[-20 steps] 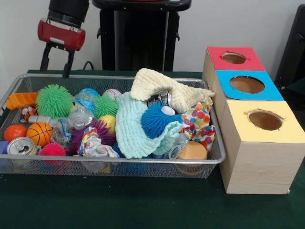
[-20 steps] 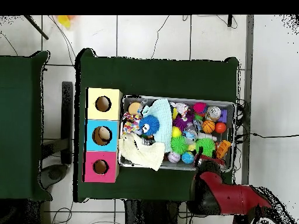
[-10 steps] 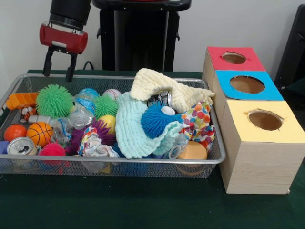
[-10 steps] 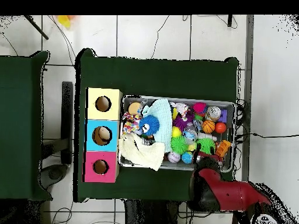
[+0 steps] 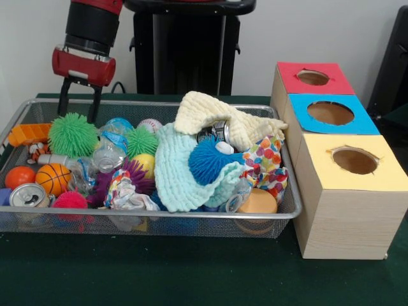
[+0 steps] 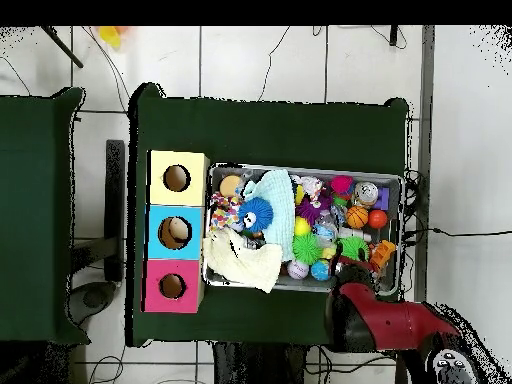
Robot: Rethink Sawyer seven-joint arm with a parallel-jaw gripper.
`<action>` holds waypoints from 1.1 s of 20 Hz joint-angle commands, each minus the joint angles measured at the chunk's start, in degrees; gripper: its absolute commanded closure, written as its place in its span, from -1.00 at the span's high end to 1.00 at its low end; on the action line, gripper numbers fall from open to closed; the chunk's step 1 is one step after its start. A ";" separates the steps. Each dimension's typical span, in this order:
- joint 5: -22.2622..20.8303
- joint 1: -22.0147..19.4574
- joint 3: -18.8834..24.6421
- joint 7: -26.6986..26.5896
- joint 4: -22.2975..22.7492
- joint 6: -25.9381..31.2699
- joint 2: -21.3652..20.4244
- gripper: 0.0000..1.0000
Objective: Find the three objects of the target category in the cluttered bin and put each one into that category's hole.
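- Overhead, the dark green table (image 6: 270, 120) stands on a white tiled floor (image 6: 260, 55) crossed by cables.
- No readable writing shows anywhere.
- At the front view's upper left, the gripper (image 5: 79, 107) hangs with jaws spread above the large green spiky ball (image 5: 72, 134).
- The wire bin (image 5: 191, 220) fills the lower left and middle, heaped with balls, cans and cloths.
- At the right stand the red hole (image 5: 313, 77), blue hole (image 5: 330, 113) and yellow hole (image 5: 354, 160).

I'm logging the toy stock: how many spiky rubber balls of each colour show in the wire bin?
Green spiky rubber balls: 2
Blue spiky rubber ball: 1
Purple spiky rubber ball: 1
Pink spiky rubber ball: 1
Total: 5
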 commanded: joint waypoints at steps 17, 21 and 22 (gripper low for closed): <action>-3.46 -7.33 1.07 1.21 -11.35 -13.86 14.87 1.00; -3.25 -8.22 0.21 0.55 -12.49 -16.07 17.22 1.00; -3.31 -8.46 0.07 0.47 -12.73 -16.49 17.65 1.00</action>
